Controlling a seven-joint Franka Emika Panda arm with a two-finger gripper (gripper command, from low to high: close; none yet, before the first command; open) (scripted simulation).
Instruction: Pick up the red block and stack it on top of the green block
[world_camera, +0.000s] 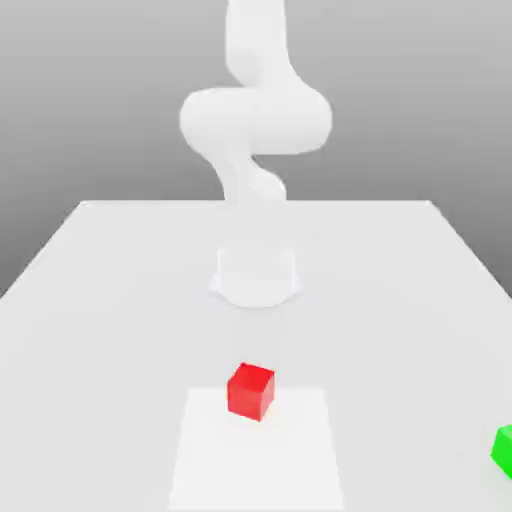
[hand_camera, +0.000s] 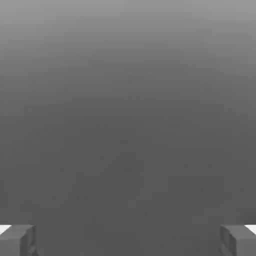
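The red block (world_camera: 250, 390) rests on the white table, on a paler square patch near the front middle of the exterior view. At the exterior view's right edge, near the front, lies the green block (world_camera: 504, 449), partly cut off by the frame. My gripper (hand_camera: 128, 240) stands open in the hand view, its two grey fingertips (hand_camera: 17, 240) far apart with nothing between them, facing a plain grey background. The white arm (world_camera: 255, 115) rises from its base behind the red block and runs out of the top of the exterior view.
The arm's round base (world_camera: 256, 275) sits at the middle of the white table (world_camera: 100, 300). A paler square patch (world_camera: 300, 460) marks the table front. The table's edges narrow toward the back.
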